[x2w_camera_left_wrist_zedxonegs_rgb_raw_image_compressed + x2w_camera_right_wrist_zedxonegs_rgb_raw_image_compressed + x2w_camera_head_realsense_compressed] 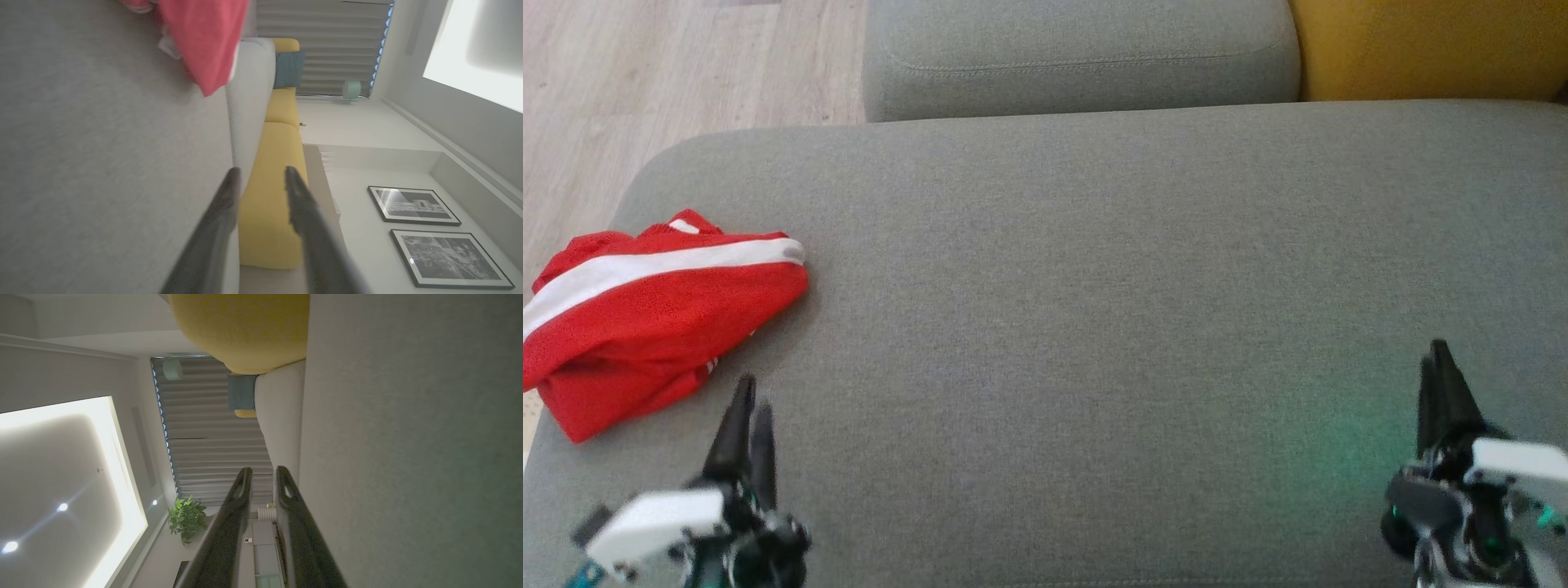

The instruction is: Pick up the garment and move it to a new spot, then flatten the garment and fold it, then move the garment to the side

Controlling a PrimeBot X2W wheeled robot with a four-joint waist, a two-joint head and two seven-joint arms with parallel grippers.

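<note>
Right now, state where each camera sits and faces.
Head view: on the head, facing down at the grey seat, red garment at its left; left gripper and right gripper at bottom corners.
Left wrist view: left arm, facing along the seat toward a yellow sofa; own fingers parted.
Right wrist view: right arm, facing the curtain; own fingers show.
Shared: head and left wrist views both show the garment.

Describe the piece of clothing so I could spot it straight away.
Find the big grey seat cushion. Near its left edge lies a crumpled garment. It is bright red with a broad white stripe, unlike the plain grey around it.
</note>
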